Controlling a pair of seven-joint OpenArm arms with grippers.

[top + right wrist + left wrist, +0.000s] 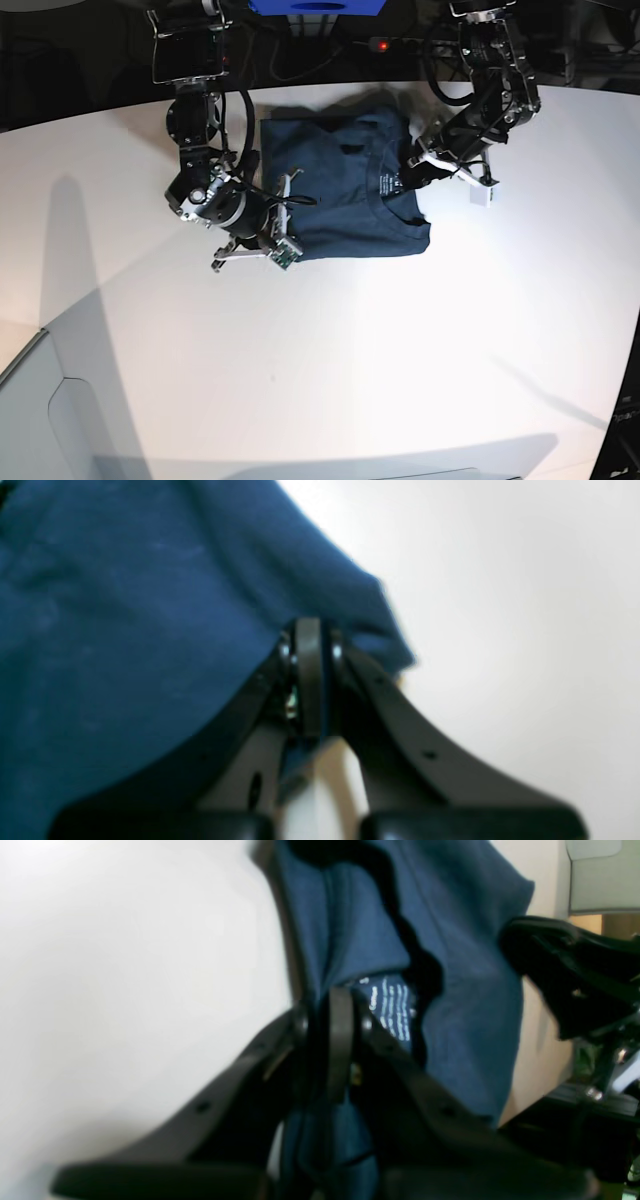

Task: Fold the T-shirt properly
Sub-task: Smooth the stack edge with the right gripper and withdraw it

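So the biggest thing you've got is the white tabletop [330, 350], and it's mostly bare, which gives you room to lay the fold out flat. The T-shirt [340, 205] sits toward the far side of it, already down to a compact rectangle with the collar facing the base view's right, so I'd guess you're partway through and setting up another fold.

Your left gripper [340, 1040] is at the collar side, fingers pressed together and pinching fabric right by the printed label [392, 1007]. Grabbing there makes sense, since the neck edge is stiffer and keeps the layers from sliding apart.

Your right gripper [309, 680] is above the opposite edge, fingers also shut but with no cloth between them, near a corner. Holding both ends would let you lift the shirt evenly instead of dragging one side.
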